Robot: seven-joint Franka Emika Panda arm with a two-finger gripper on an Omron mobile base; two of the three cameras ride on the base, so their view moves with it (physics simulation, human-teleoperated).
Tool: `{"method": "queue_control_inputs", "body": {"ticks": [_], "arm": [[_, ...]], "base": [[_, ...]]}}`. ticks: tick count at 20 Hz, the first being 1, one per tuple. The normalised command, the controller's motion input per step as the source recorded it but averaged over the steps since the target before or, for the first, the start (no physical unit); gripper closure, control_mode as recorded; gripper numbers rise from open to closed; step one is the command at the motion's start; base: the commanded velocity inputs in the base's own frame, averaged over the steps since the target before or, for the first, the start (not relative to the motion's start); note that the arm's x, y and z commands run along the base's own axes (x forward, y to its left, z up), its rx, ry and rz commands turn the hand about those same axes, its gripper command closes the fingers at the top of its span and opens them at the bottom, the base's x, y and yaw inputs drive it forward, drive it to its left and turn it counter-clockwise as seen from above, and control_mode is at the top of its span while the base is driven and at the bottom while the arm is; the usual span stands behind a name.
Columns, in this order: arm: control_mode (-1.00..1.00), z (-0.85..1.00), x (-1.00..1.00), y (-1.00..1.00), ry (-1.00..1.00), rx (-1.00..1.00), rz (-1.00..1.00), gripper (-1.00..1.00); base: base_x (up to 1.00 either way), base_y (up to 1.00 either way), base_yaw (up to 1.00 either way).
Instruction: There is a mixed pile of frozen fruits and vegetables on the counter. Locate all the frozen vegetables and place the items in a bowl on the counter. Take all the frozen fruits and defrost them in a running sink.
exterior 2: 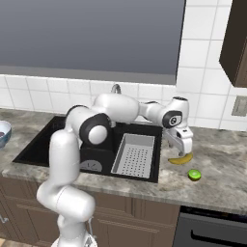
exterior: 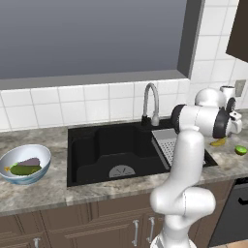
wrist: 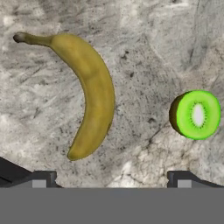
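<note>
- Gripper [exterior 2: 180,147] is seen poised over the right-hand stretch of the grey-brown speckled granite-look worktop [exterior 2: 217,178], just past the sink's right edge, pointing down.
- Its jaws are spread as wide as they go, and nothing is held between them; the two dark fingertips [wrist: 41,178] are shown far apart at the bottom of the hand view.
- Directly under it, the small curved yellow banana [wrist: 89,94] is found lying flat on the stone, its dark stem end turned away from the fingertips.
- In the right base view that banana [exterior 2: 181,159] is seen just below the gripper, not touched by it.
- Near the banana but apart from it, the small round bright green fruit [wrist: 195,114] is spotted, showing a pale centre ringed with dark seeds on its cut face.
- The same green fruit [exterior 2: 194,174] sits closer to the worktop's front edge than the banana; it is also caught at the far right of the left base view [exterior: 240,150].
- The large black rectangular sink [exterior: 97,150] is set in the middle of the worktop, with a grey perforated tray [exterior 2: 133,154] resting in its right part and a curved chrome faucet [exterior: 150,101] standing behind it.
- No water can be made out at the faucet.
- Left of the sink, well apart from the fruit, the wide round pale blue-white ceramic bowl [exterior: 41,151] is seen on the worktop.
- Inside it lie the dark green oblong cucumber-like piece [exterior: 24,170] and the dull grey-purple eggplant-like lump [exterior: 29,162], touching each other.
</note>
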Motion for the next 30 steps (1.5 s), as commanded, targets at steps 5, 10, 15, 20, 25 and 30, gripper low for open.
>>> {"method": "queue_control_inputs", "body": {"ticks": [5, 10, 15, 20, 25, 30], "arm": [[-1.00, -0.17, 0.06, -0.12, 0.00, 0.00, 0.00, -1.00], [-1.00, -0.20, 0.09, -0.11, 0.00, 0.00, 0.00, -1.00], [-1.00, -0.17, 0.15, -0.06, 0.00, 0.00, 0.00, -1.00], [-1.00, -0.12, 0.13, -0.08, 0.00, 0.00, 0.00, -1.00], [-1.00, -0.11, 0.03, -0.10, 0.00, 0.00, 0.00, -1.00], [-1.00, -0.11, 0.00, -0.13, 0.00, 0.00, 0.00, -1.00]], "base": [[0.00, 0.00, 0.00], [0.00, 0.00, 0.00], [0.00, 0.00, 0.00], [0.00, 0.00, 0.00], [0.00, 0.00, 0.00], [0.00, 0.00, 0.00]]}}
